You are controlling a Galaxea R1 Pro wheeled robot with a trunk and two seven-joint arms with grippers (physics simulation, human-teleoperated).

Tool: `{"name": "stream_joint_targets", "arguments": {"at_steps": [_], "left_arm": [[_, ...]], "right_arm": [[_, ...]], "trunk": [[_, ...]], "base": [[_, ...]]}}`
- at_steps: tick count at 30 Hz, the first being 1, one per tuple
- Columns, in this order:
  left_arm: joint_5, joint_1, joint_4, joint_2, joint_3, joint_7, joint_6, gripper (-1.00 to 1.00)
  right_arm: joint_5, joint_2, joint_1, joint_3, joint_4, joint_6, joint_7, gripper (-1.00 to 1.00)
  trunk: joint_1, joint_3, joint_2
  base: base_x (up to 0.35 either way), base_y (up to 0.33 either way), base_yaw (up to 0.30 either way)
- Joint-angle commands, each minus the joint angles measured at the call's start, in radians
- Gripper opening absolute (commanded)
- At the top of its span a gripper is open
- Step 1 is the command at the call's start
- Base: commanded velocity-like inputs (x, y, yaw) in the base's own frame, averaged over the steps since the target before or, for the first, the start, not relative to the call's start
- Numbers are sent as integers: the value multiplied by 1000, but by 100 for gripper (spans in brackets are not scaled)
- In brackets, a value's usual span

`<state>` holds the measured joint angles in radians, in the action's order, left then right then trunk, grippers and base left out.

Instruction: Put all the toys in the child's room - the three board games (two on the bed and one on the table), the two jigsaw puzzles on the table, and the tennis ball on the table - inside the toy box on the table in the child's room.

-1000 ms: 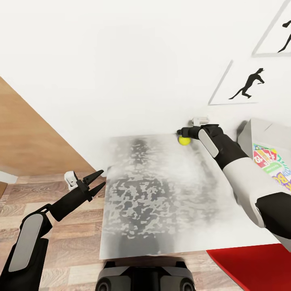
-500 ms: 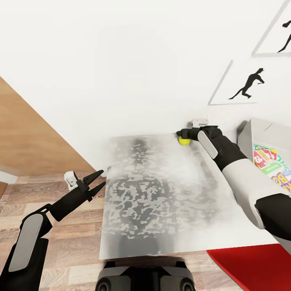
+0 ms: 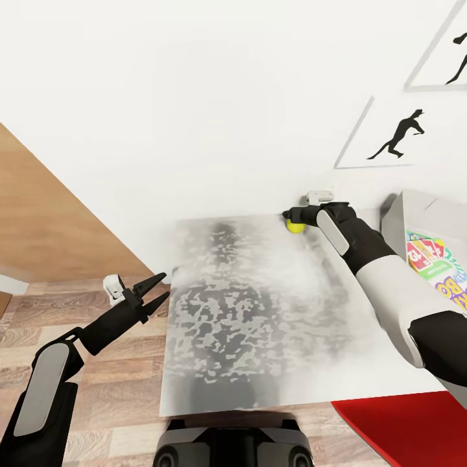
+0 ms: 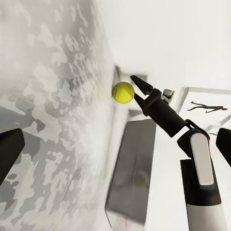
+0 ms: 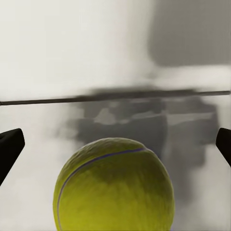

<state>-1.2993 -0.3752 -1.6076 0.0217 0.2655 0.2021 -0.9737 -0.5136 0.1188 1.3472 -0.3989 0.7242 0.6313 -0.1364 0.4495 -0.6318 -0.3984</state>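
Careful: right claw spread wide around tennis ball, not pinching; bump could roll ball off table. Left claw spread too, empty.

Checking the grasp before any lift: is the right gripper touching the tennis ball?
Apart. In the right wrist view the tennis ball sits centred between the fingertips with clear table on both sides; the right gripper is open around it.

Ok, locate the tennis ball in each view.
Head view: ball at the table's far edge by the wall, at the right gripper.
Left wrist view: ball beside that gripper.
Right wrist view: ball large, low centre.
Shared landmark: the table-wall edge.
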Motion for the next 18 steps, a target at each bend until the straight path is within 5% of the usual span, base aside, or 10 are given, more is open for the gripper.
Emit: {"name": "stream_joint_targets", "arguments": {"at_steps": [1, 18], "left_arm": [[8, -1, 0, 0, 1, 8, -4, 100], [8, -1, 0, 0, 1, 8, -4, 100]], "right_arm": [[-11, 1, 1, -6, 1, 2, -9, 100], [-11, 1, 0, -6, -2, 2, -9, 100]], "trunk": [[1, -1, -2], [1, -1, -2]], "base": [[0, 0, 0], [0, 0, 0]]}}
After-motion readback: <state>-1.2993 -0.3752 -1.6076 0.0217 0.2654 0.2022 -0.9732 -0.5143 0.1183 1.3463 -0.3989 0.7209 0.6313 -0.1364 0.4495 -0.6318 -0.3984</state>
